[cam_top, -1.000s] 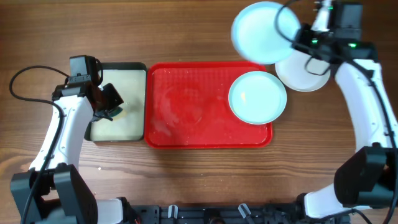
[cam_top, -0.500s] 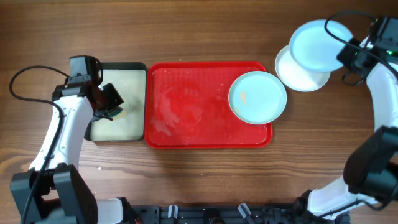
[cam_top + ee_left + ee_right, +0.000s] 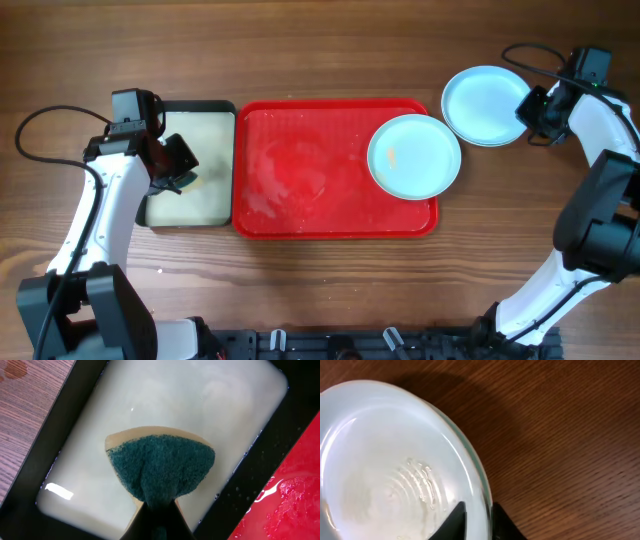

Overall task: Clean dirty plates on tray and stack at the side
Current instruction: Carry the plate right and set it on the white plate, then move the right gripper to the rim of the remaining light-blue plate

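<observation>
left gripper [image 3: 159,510] pinched tight on a green-faced tan sponge [image 3: 162,467], over milky water [image 3: 200,405] in the small black-rimmed tray [image 3: 200,104]. right gripper [image 3: 479,519] fingers astride rim of a pale blue round plate [image 3: 385,475] resting right of the large red plastic tray [image 3: 300,170]; clamped or loose, cannot tell. second pale blue plate [image 3: 414,155], smeared, sits at that tray's right end.

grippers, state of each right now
left gripper: closed on the green sponge.
right gripper: astride the rim of the top plate; gripping or loose cannot be told.
</observation>
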Robot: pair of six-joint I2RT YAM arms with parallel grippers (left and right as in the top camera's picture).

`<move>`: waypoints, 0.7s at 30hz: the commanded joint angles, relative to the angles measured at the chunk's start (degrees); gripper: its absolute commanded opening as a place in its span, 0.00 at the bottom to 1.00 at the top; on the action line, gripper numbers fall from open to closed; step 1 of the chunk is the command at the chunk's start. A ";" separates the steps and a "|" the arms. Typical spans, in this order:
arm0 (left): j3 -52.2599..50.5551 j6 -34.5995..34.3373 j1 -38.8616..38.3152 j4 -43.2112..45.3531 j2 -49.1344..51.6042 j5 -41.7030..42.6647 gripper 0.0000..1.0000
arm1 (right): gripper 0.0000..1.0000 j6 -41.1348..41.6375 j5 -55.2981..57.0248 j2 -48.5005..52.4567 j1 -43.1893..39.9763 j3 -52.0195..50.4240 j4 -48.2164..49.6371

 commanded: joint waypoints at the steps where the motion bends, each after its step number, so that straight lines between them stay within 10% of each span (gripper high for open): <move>1: -0.37 0.72 0.17 0.17 -0.63 0.70 0.04 | 0.51 -0.02 -1.38 0.68 0.13 -0.44 -0.63; 5: -0.37 0.72 0.17 0.17 -0.63 0.70 0.04 | 0.66 -6.97 -7.69 0.66 0.20 -0.39 -2.45; 21: -0.37 0.72 0.17 0.17 -0.63 0.70 0.05 | 0.60 -17.97 -4.09 0.59 14.03 12.39 -26.36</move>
